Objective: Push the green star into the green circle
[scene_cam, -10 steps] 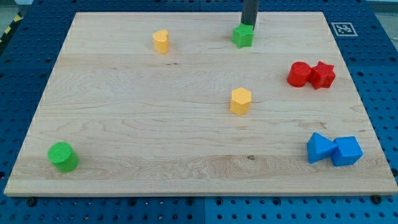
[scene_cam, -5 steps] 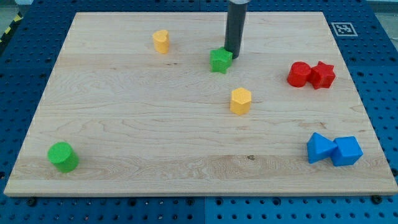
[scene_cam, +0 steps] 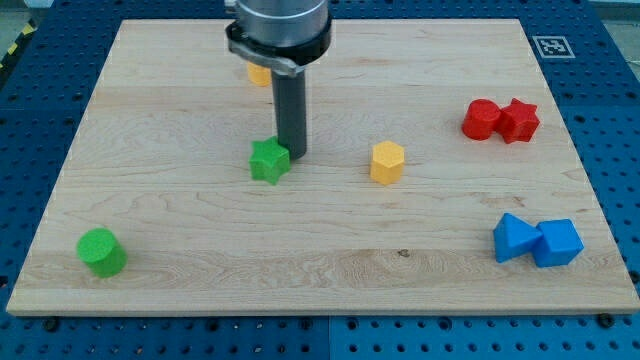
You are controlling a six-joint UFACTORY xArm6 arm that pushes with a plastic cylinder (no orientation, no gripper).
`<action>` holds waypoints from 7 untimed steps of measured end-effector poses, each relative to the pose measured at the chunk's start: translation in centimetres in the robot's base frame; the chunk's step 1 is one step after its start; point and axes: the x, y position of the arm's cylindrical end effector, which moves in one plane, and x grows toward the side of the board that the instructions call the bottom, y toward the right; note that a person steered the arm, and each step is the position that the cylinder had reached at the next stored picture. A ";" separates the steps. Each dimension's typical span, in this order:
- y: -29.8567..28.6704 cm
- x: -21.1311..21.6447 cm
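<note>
Wooden board (scene_cam: pixel 200 220) on a blue pegboard carries the green star (scene_cam: pixel 269 160) near its middle, well apart from the green circle (scene_cam: pixel 101 251) at the bottom-left corner. My tip (scene_cam: pixel 295 157) touches the star's right side; no gripper is fitted.

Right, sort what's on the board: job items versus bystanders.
Job: green star, green circle, my tip at the star's right edge.
Bystanders: yellow hexagon, yellow block partly hidden behind the arm, red pair, blue pair.
</note>
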 end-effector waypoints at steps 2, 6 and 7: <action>-4.5 1.9; -8.9 6.9; -9.1 8.5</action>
